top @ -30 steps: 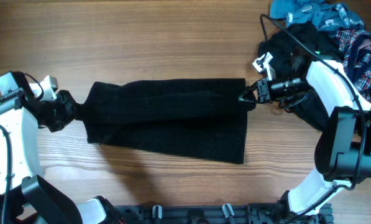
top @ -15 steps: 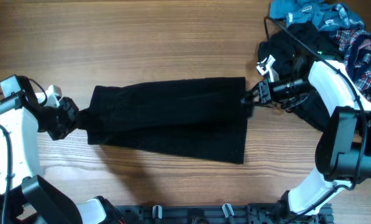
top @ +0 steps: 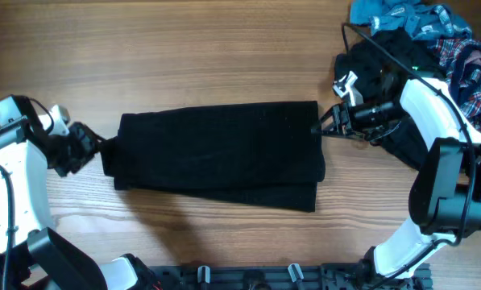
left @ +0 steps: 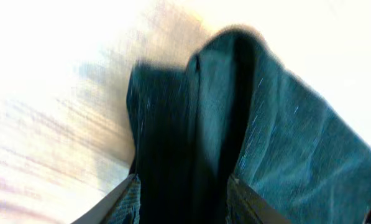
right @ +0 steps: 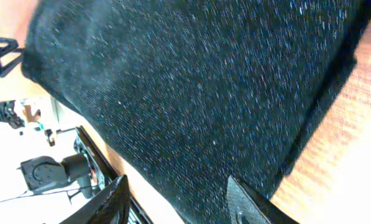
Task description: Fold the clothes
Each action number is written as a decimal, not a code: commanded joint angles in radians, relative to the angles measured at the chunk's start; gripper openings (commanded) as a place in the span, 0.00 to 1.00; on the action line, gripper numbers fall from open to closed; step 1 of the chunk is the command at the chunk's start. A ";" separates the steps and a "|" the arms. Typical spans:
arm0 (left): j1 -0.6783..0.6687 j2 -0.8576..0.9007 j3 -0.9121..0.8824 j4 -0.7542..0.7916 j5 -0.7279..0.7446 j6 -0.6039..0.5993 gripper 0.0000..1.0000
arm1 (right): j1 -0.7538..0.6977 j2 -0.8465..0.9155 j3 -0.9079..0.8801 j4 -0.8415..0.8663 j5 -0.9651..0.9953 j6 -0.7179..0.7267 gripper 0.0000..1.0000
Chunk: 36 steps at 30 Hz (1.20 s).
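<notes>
While the folded black garment lies mid-frame on the wooden table, long axis left to right, the left gripper at its left end and the right gripper at its upper-right corner both stand spread, each equally near.

We find the left wrist view smeared and washed out; upper right overhead, the plaid garment runs off the edge.

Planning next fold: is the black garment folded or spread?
Folded: black garment lies doubled, a lower layer showing along its bottom edge.
</notes>
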 commanded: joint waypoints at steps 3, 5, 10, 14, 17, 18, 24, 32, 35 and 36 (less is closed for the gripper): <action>0.004 -0.021 0.009 0.210 -0.013 -0.044 0.45 | 0.015 -0.021 0.070 0.035 -0.129 -0.008 0.49; 0.004 -0.021 0.009 0.299 -0.015 -0.044 0.46 | 0.029 -0.021 0.071 0.043 -0.129 -0.008 0.49; -0.013 -0.021 0.011 0.451 0.207 -0.047 0.55 | 0.103 -0.021 0.071 0.048 -0.129 -0.018 0.51; -0.100 -0.021 0.011 0.462 0.271 -0.042 0.55 | 0.183 -0.021 0.070 0.082 -0.105 0.000 0.48; -0.206 -0.021 0.011 0.442 0.270 0.022 0.55 | 0.213 -0.021 0.069 0.109 -0.042 0.045 0.22; -0.233 -0.021 0.011 0.434 0.274 0.040 0.55 | 0.213 -0.021 0.069 0.111 -0.033 0.053 0.08; -0.318 -0.021 0.011 0.282 0.439 0.112 0.55 | 0.211 -0.021 0.042 0.111 -0.034 0.053 0.04; -0.366 -0.018 0.003 0.042 0.394 0.281 0.41 | 0.214 -0.021 0.014 0.147 -0.035 0.069 0.04; -0.372 -0.010 -0.047 0.042 0.351 0.279 0.33 | 0.214 -0.021 0.014 0.148 -0.035 0.069 0.04; -0.372 -0.005 -0.067 0.042 0.326 0.270 0.29 | 0.214 -0.021 0.014 0.149 -0.035 0.069 0.04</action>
